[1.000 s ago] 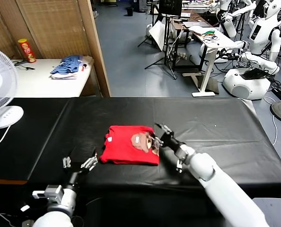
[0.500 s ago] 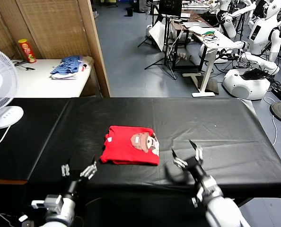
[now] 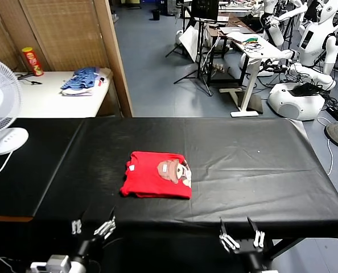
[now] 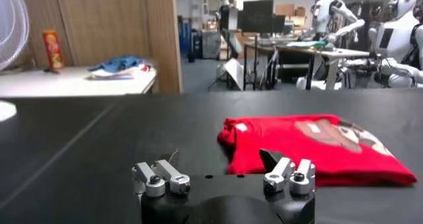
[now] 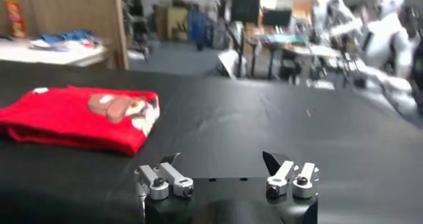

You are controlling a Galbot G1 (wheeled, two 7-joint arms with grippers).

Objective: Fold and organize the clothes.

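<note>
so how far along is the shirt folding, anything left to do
Done, by the look of it: the red shirt lies folded in a compact rectangle on the black table, print side up. Nothing is in hand: the left claw and right claw are both open and empty at the table's near edge. Left: possibly nothing, unless it needs moving.

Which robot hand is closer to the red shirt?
Left. The left hand sits at the table's near edge just below the shirt; the right hand is off toward the shirt's right, farther away.
</note>
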